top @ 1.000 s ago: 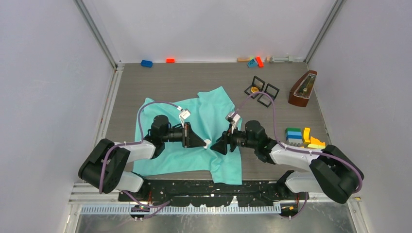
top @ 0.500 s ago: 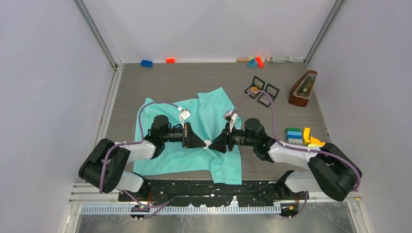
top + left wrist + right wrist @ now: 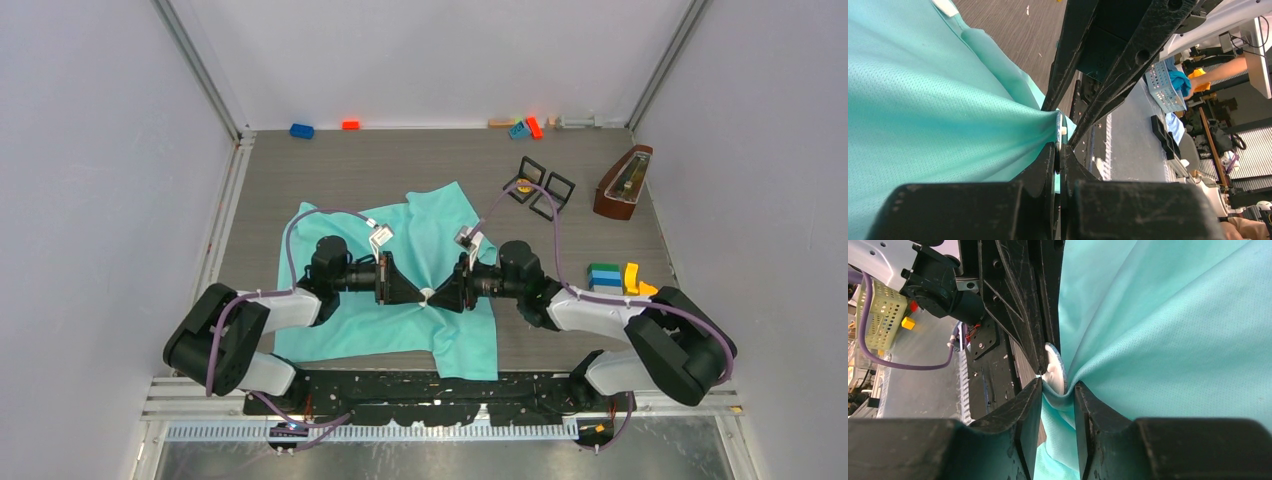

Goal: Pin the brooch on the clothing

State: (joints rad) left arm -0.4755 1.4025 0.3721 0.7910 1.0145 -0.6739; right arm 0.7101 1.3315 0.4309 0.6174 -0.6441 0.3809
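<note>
My right claw (image 3: 1058, 390) straddles a fold of the T-shirt (image 3: 1168, 330); whether it truly pinches, I cannot tell. Just beyond, at 12 o'clock, the white brooch (image 3: 1054, 371) sits in my clenched left claw (image 3: 1059, 148). The T-shirt spreads across the counter (image 3: 400, 160).

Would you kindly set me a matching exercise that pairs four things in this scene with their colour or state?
Things:
1. T-shirt
2. brooch
3. metronome
4. left gripper

Colour or state:
A. brown
B. shut
C. turquoise
D. white

Pairs: 1-C, 2-D, 3-A, 4-B
</note>
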